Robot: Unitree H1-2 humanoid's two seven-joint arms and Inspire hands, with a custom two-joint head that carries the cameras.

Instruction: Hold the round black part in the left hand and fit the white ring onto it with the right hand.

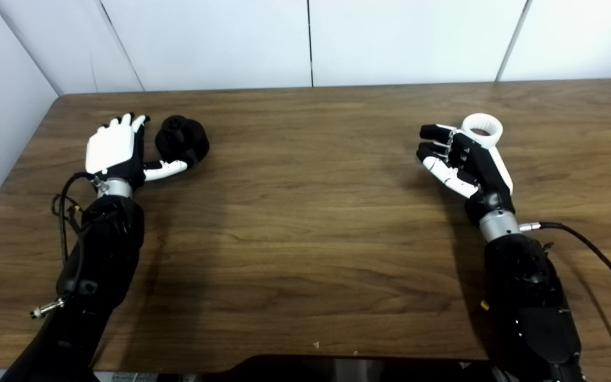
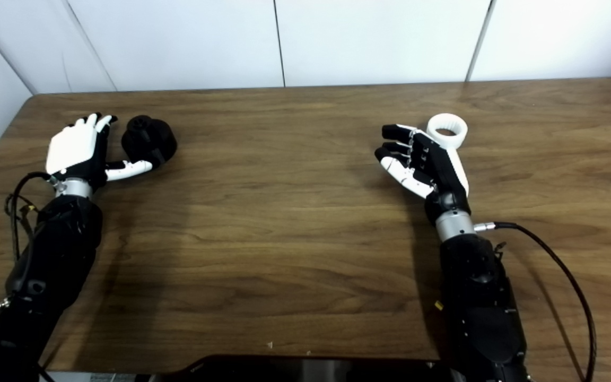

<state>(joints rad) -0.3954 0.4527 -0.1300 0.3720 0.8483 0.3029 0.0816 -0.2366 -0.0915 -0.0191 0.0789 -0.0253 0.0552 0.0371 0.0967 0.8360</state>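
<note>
The round black part [image 1: 182,139] sits on the wooden table [image 1: 311,212] at the far left, with a small knob on top. My left hand [image 1: 117,151] is open just to its left, fingers pointing away and the thumb reaching under the part's near side. The white ring [image 1: 482,129] lies on the table at the right. My right hand [image 1: 462,159] is open, palm facing left, fingers loosely curled, just in front and left of the ring; the ring shows behind the hand. It also shows in the right eye view [image 2: 447,130]. Neither hand holds anything.
White wall panels stand behind the table's far edge. A black cable [image 1: 597,260] runs from the right wrist across the table to the right. A dark object [image 1: 348,369] lies along the near edge at bottom centre.
</note>
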